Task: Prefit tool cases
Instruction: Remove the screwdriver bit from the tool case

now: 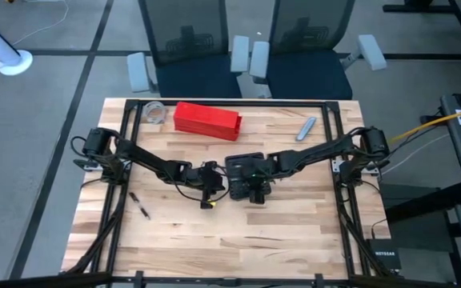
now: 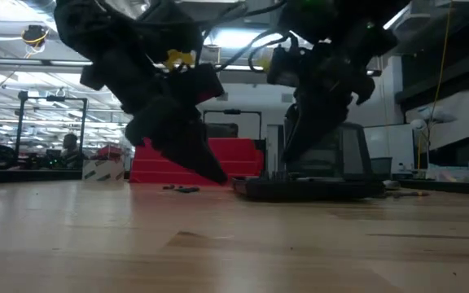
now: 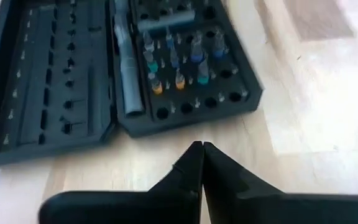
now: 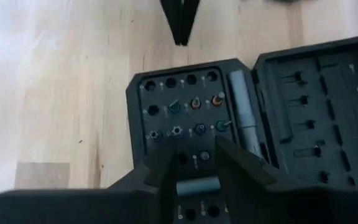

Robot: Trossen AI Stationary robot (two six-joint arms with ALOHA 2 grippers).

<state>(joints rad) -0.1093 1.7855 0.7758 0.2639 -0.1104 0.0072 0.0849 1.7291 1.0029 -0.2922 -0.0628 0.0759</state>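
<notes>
The black tool case [image 1: 237,166] lies open and flat on the middle of the table. One half [image 3: 191,68] is gridded with sockets holding coloured bits and a grey driver handle; the other half [image 3: 48,81] has moulded slots. My left gripper [image 3: 201,148] is shut. It points down at a slant at the bare wood just short of the socket half's near edge. My right gripper [image 4: 197,165] is open above the socket half [image 4: 179,118], slanting down. Its fingers stand at either end of a short grey bar in the case. My right gripper has one finger at each end of the short grey bar [image 4: 197,185], which lies in the case's socket half. It comes from above at a slant. Whether the fingers touch the bar, I cannot tell.
A long red box [image 1: 206,120] lies at the far side of the table, with a clear round thing [image 1: 154,112] to its left. A grey tool [image 1: 306,128] lies far right, and a small dark piece [image 1: 142,210] near left. Bare wood stretches along the near side.
</notes>
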